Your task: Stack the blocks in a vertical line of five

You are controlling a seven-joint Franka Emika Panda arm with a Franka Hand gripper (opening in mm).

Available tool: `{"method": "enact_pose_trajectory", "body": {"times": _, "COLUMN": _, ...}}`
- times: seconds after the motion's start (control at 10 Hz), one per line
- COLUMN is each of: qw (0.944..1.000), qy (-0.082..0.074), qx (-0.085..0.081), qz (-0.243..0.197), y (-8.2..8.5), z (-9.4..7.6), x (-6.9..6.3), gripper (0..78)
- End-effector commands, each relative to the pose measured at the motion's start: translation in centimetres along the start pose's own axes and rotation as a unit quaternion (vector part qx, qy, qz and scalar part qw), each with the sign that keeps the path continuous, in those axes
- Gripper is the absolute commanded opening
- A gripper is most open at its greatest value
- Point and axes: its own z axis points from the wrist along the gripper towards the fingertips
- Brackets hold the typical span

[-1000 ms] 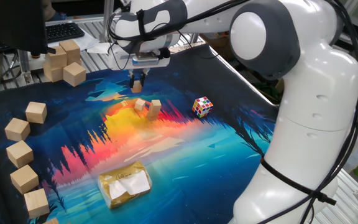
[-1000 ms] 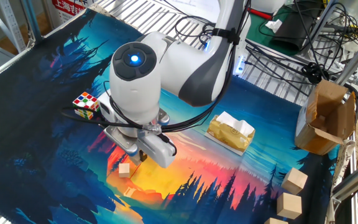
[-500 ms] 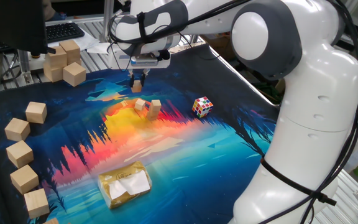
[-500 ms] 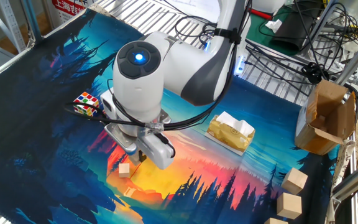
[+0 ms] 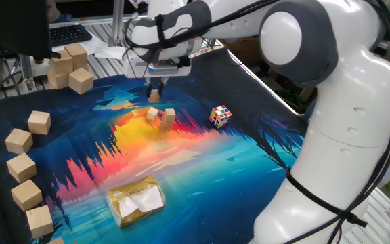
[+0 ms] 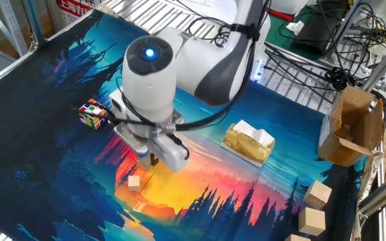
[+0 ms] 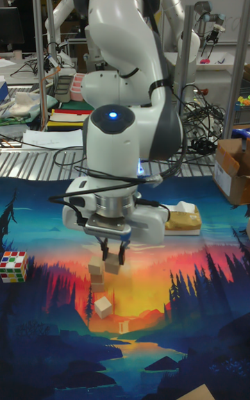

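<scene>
My gripper [image 5: 156,89] hangs over the far middle of the mat, shut on one tiny tan block [image 5: 156,96] held a little above the surface. In the tall fixed view the same gripper [image 7: 112,258] holds the block [image 7: 112,266] just right of a short upright pile of blocks [image 7: 95,269]. In one fixed view that pile [image 5: 168,118] stands to the front right of the gripper. Beside it a loose block [image 5: 153,114] lies tilted, also seen as the loose block [image 7: 103,306] and the loose block [image 6: 134,181]. How many blocks the pile holds is unclear.
The multicoloured puzzle cube [image 5: 221,116] sits right of the pile. A tan packet [image 5: 136,200] lies near the front of the mat. Several large pale wooden cubes [image 5: 23,166] line the left edge, with more large cubes [image 5: 70,68] at the back left. A cardboard box [image 6: 350,127] stands on a corner of the mat.
The gripper has carried its block a short way to the right, closer to the pile. The blocks on the mat have not moved.
</scene>
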Motion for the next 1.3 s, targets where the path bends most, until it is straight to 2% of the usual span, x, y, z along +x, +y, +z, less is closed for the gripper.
{"method": "enact_pose_trajectory", "body": {"times": 0.1, "qw": 1.0000, "qy": 0.000, "qx": -0.004, "qz": -0.007, "y": -2.3, "z": -0.4, "x": 0.6, "gripper": 2.4}}
{"method": "enact_pose_trajectory", "body": {"times": 0.4, "qw": 0.9999, "qy": 0.001, "qx": -0.010, "qz": -0.008, "y": -3.6, "z": -0.3, "x": 1.3, "gripper": 2.4}}
{"method": "enact_pose_trajectory", "body": {"times": 0.8, "qw": 0.9997, "qy": -0.006, "qx": -0.018, "qz": -0.018, "y": -5.1, "z": 1.3, "x": 2.3, "gripper": 2.4}}
{"method": "enact_pose_trajectory", "body": {"times": 1.3, "qw": 0.9996, "qy": -0.005, "qx": -0.027, "qz": -0.007, "y": -5.7, "z": 1.8, "x": 3.0, "gripper": 2.4}}
